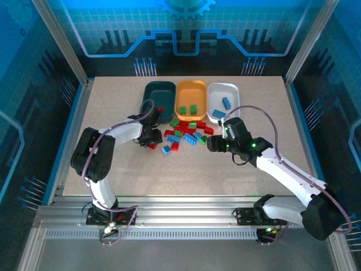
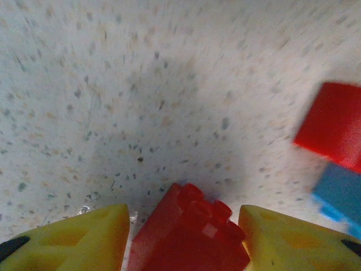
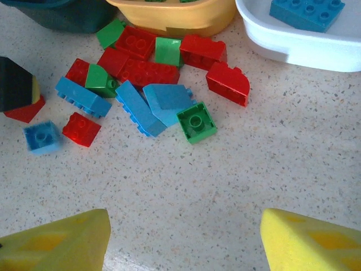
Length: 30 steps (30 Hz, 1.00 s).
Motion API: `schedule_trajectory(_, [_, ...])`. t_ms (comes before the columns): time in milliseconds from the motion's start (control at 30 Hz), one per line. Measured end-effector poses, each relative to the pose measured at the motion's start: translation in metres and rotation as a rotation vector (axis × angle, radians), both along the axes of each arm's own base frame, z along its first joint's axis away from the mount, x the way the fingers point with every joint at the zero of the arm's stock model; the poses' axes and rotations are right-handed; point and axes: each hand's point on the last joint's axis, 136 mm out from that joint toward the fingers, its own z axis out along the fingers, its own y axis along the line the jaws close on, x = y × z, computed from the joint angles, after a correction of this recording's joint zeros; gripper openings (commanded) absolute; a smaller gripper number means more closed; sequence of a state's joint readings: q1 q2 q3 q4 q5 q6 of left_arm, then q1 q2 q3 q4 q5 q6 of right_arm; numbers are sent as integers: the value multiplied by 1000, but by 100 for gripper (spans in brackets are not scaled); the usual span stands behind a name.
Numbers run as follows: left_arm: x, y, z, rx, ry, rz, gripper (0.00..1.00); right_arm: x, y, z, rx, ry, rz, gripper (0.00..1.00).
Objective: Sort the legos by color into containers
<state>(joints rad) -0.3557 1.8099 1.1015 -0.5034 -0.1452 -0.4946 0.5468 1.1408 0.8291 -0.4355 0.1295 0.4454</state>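
left fingers (image 2: 84,240): one either side of a red brick (image 2: 189,237), brick sits on the surface (image 1: 197,175). Right-hand pad looks in contact, thin gap on the other side. Can't tell if it's clamped. Frame is blurred.
Just beyond it to the right: another red brick (image 2: 333,127) with a blue brick (image 2: 338,195) butted against it.
right fingers (image 3: 56,243): spread wide, released, only bare surface between them. Loose pile (image 3: 146,84) of red, green and blue bricks lies just ahead of them.
From the top view: the left fingers work the pile's left edge, the right fingers sit at its right.
Trays in a row behind the pile: dark teal tray (image 1: 155,95) has one red brick, orange tray (image 1: 192,90) has two green, white tray (image 1: 236,93) has two blue.
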Motion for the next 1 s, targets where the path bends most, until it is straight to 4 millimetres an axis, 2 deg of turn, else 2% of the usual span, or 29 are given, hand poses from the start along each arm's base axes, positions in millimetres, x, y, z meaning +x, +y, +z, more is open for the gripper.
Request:
schedule_trajectory(33, [-5,3,-7,14,15,-2,55,-2,-1,0,1,-2,0,72])
schedule_trajectory(133, [-2,1,-5,1,-4,-7,52,-8,-5,1,8,-4,-5,72])
schedule_trajectory(333, [-4,6,-6,20,-12,-18,34,-20,-13,-1,20,-8,-26,73])
schedule_trajectory(500, [-5,5,-3,8,-22,-20,28,-25,-18,-7,14,3,-44,73])
schedule_trajectory(600, [-8,0,6,-18,-18,-29,28,-26,-21,-12,1,8,-57,73])
schedule_trajectory(667, [-4,-4,22,-34,-31,-33,28,-26,-24,-17,-13,14,-73,74])
schedule_trajectory(733, [13,-10,46,-54,-75,-34,28,-24,-25,-22,-14,18,-87,74])
schedule_trajectory(800, [37,-19,77,-89,-150,-33,29,-22,-24,-28,-11,24,-98,74])
schedule_trajectory(867, [65,-27,114,-131,-231,-30,29,-17,-19,-35,-4,39,-101,74])
schedule_trajectory(933, [96,-32,141,-167,-290,-23,29,-14,-14,-43,-4,57,-101,74])
schedule_trajectory(1000, [128,-34,154,-192,-323,-9,29,-12,-9,-53,-9,77,-96,75])
